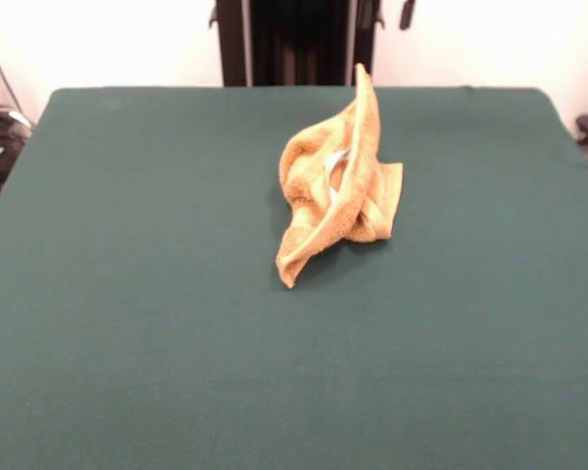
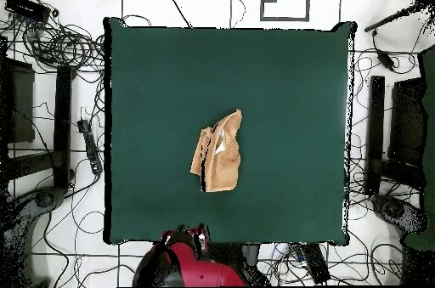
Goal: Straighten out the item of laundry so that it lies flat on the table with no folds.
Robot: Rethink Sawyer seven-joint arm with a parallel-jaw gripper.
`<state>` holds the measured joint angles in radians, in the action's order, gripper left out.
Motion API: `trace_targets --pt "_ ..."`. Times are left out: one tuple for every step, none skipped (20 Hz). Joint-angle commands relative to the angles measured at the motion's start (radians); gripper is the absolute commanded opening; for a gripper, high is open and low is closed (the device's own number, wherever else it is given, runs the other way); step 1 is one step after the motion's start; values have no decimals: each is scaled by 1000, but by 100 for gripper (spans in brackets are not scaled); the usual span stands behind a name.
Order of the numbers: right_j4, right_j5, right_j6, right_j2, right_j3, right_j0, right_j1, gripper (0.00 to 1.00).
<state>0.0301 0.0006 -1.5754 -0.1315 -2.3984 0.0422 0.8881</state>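
Note:
The golden-yellow towel [image 1: 338, 191] lies crumpled in a heap a little right of the middle of the green table [image 1: 127, 294]. One corner stands up in a peak toward the far edge, and a lower corner points toward the near side. A white tag shows in the folds. In the overhead view the towel [image 2: 219, 153] is a bunched, folded shape near the table's middle. The red arm [image 2: 183, 259] is drawn back at the table's robot side. Only dark tips of the gripper [image 1: 406, 12] show at the top edge, well clear of the towel and holding nothing.
The black pedestal [image 1: 299, 39] stands behind the far table edge. Cables and black equipment [image 2: 51, 132] lie on the floor around the table [image 2: 280, 72].

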Motion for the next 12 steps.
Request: trace_targets --pt "-80 105 -194 7 138 30 -96 100" --pt "-82 114 -191 -2 150 32 -103 100" --pt "-83 116 -188 -8 162 36 -110 100" --pt "-83 117 -187 -6 166 32 -115 100" --pt "-83 118 -185 -5 171 27 -119 100" --pt "-82 118 -183 -2 176 21 -123 100" --pt "-82 116 -183 -2 183 21 -130 100" --pt "-81 111 -183 0 188 14 -137 100" --pt "-85 111 -186 4 192 9 -146 100" --pt "-85 111 -187 5 193 3 -151 100" --pt "-87 109 -189 -1 199 7 -155 100" --pt "-85 112 -187 -9 202 6 -155 100"
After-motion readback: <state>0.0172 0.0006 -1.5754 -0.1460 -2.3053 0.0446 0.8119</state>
